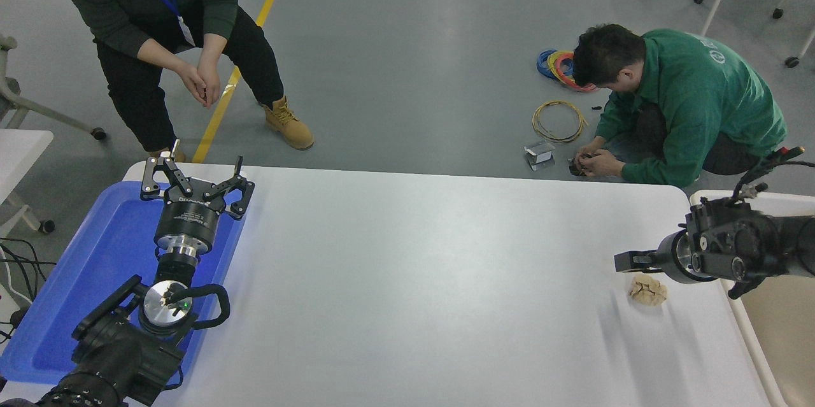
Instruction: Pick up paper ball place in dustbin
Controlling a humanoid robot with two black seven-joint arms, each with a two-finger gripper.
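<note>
Right gripper hung just above-left of paper ball on table near dustbin; jaw state unclear; left gripper parked, spread, far off

— Where's the paper ball?

— On the white surface, near its right edge. It is a small crumpled lump of tan-brown paper, wrinkled and unevenly rounded, with dark creases.

— And the dustbin?

— Just off that right edge, cut by the picture's border. Its thick white rounded rim runs alongside the surface, with beige inner walls behind it. The ball lies outside it, near the rim.
</note>
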